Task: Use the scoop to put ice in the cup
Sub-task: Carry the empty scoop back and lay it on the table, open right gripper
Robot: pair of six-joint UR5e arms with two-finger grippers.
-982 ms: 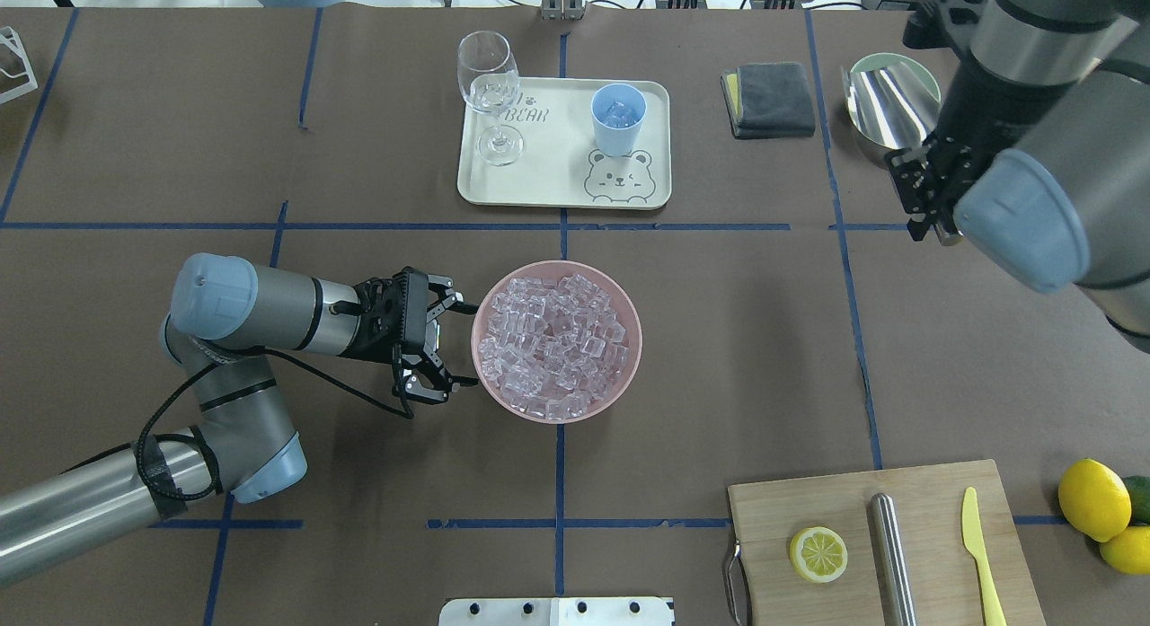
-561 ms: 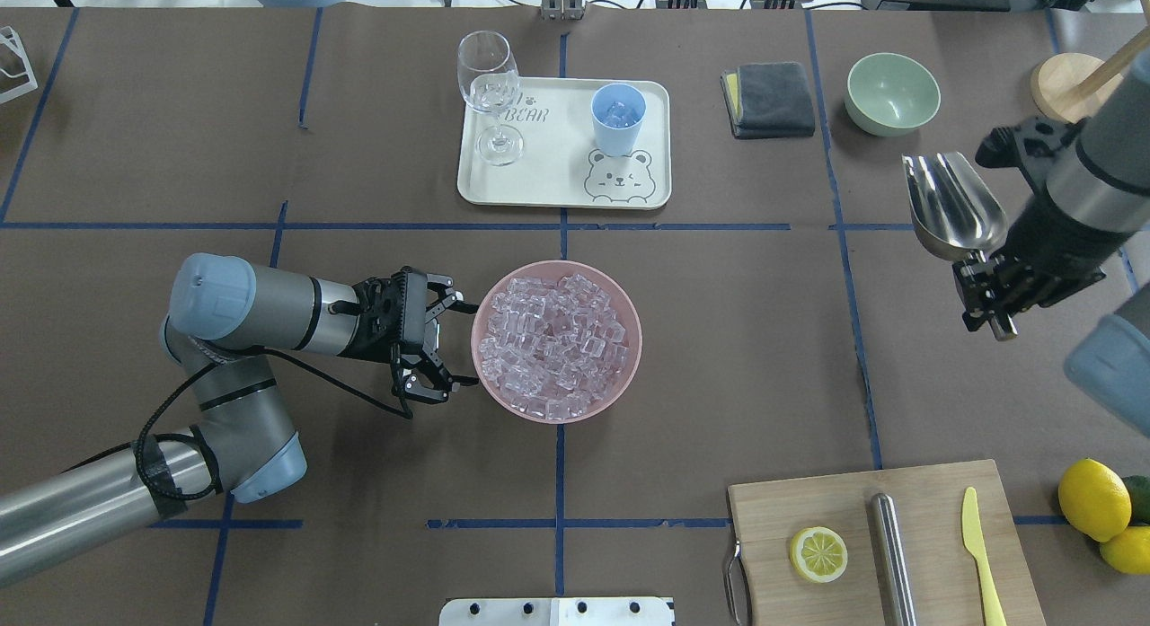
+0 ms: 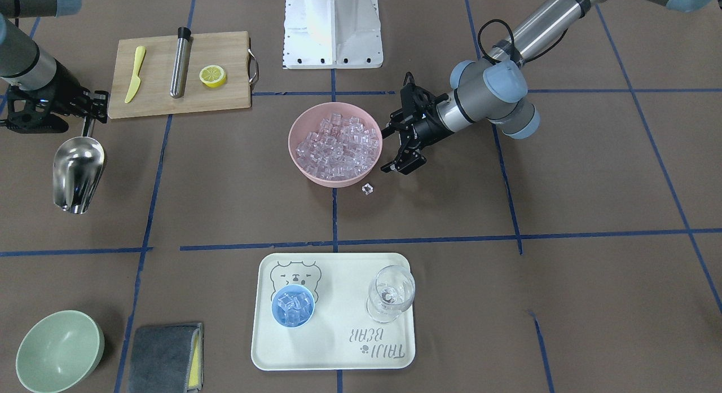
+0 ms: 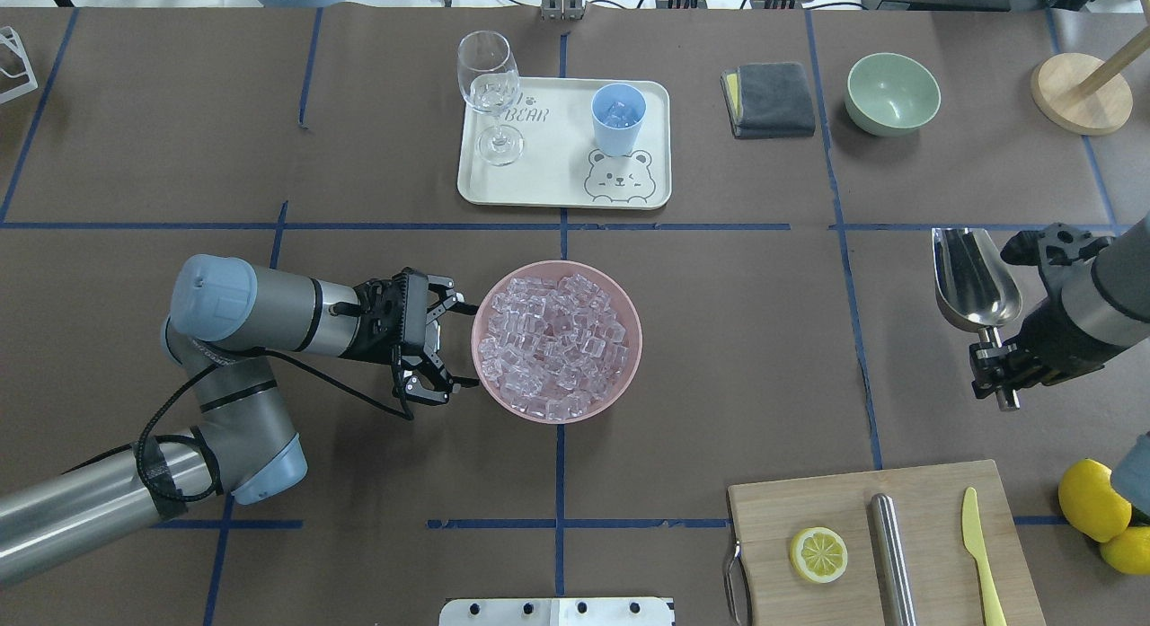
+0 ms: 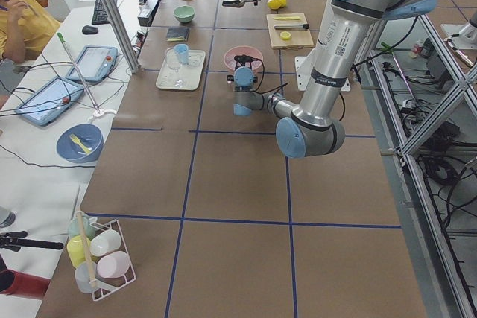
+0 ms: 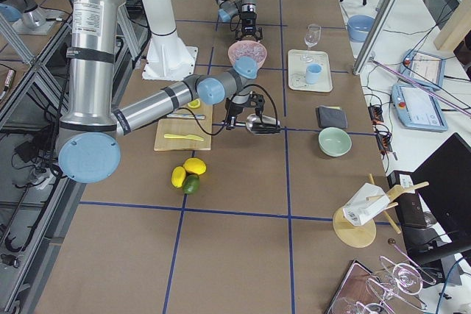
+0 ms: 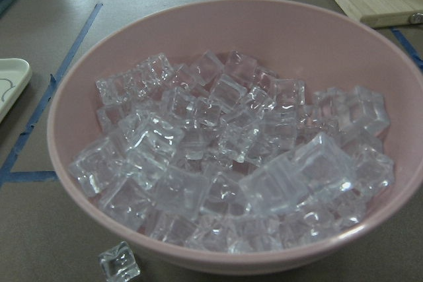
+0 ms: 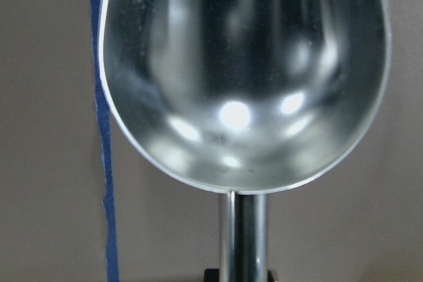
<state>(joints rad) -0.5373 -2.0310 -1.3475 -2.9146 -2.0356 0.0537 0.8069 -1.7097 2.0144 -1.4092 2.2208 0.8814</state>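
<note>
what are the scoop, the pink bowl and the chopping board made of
Scoop: polished metal, likely steel, given its mirror-like reflections. Pink bowl: matte, opaque, perhaps plastic or ceramic; unclear. Chopping board: pale wood, with faint grain showing.

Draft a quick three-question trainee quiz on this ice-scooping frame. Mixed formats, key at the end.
1. True or false: the scoop held by the right gripper is loaded with ice.
2. Pick one: the cup stands on A) the tray, B) the cutting board, C) the bare tabletop.
3. Fill in: one loose ice cube lies outside, beside the pink ____.

Key: 1 false, the scoop is empty; 2 A; 3 bowl.
</note>
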